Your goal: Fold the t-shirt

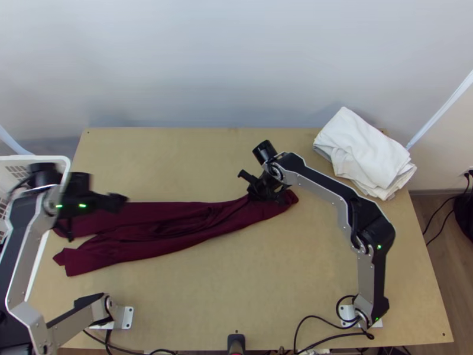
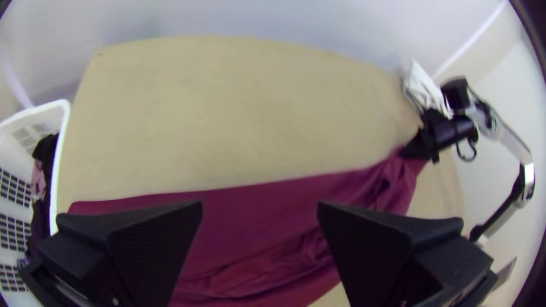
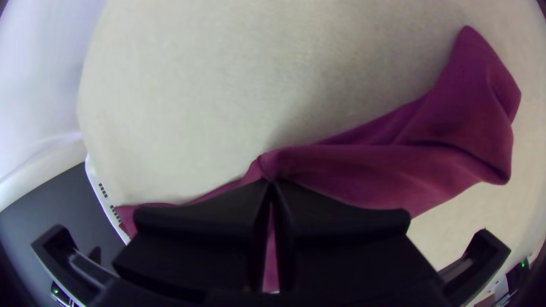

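A dark red t-shirt (image 1: 159,231) lies bunched lengthwise across the table's left and middle, wider at its left end. My left gripper (image 1: 94,219) is over that left end, holding nothing; in the left wrist view the left gripper (image 2: 260,213) has its fingers wide apart above the cloth (image 2: 250,216). At the shirt's narrow right part is my right gripper (image 1: 254,192). In the right wrist view the right gripper (image 3: 272,182) is shut on a pinched fold of the shirt (image 3: 364,170), with a loose crumpled end lying beyond it.
A white basket (image 1: 35,278) with dark cloth inside stands at the table's left edge. A stack of folded white cloth (image 1: 363,151) lies at the back right corner. Bare tabletop (image 1: 177,165) shows behind the shirt, and more in front of it.
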`<state>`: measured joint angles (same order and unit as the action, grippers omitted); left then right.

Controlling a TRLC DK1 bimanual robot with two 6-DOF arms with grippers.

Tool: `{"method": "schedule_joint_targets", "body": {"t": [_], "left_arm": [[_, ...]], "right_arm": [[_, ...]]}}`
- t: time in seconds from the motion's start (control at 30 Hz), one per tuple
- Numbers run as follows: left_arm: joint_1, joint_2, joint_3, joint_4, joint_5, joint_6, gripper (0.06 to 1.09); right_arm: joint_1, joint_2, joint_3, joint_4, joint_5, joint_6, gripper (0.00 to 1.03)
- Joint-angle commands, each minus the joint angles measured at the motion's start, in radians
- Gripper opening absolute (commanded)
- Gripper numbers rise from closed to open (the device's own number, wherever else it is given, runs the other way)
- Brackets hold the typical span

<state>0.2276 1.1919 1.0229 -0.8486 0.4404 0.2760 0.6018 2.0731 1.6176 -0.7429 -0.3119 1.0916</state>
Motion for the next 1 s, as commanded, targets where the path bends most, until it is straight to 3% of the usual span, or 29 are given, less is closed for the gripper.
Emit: {"method": "schedule_joint_targets", "body": {"t": [0.0, 0.1, 0.2, 0.37, 0.57, 0.97], "left_arm": [[-0.137, 0.014, -0.024, -0.038, -0.034, 0.088, 1.04], [-0.257, 0.017, -0.067, -0.024, -0.12, 0.146, 1.04], [-0.332, 0.049, -0.112, 0.043, -0.269, 0.193, 1.04], [-0.335, 0.089, -0.129, 0.151, -0.319, 0.236, 1.03], [-0.218, 0.112, -0.126, 0.174, -0.332, 0.371, 1.03], [0.302, 0.101, -0.136, 0.043, -0.302, 0.842, 1.03]], "right_arm": [[0.019, -0.079, 0.004, -0.006, 0.022, -0.022, 0.03], [0.024, -0.116, -0.001, -0.006, 0.027, -0.021, 0.03], [0.027, -0.146, -0.01, -0.007, 0.033, -0.029, 0.03], [0.047, -0.202, -0.032, -0.006, 0.039, -0.085, 0.03], [0.078, -0.271, -0.085, -0.006, 0.039, -0.141, 0.03], [0.09, -0.28, -0.143, 0.01, 0.048, -0.148, 0.03]]}}
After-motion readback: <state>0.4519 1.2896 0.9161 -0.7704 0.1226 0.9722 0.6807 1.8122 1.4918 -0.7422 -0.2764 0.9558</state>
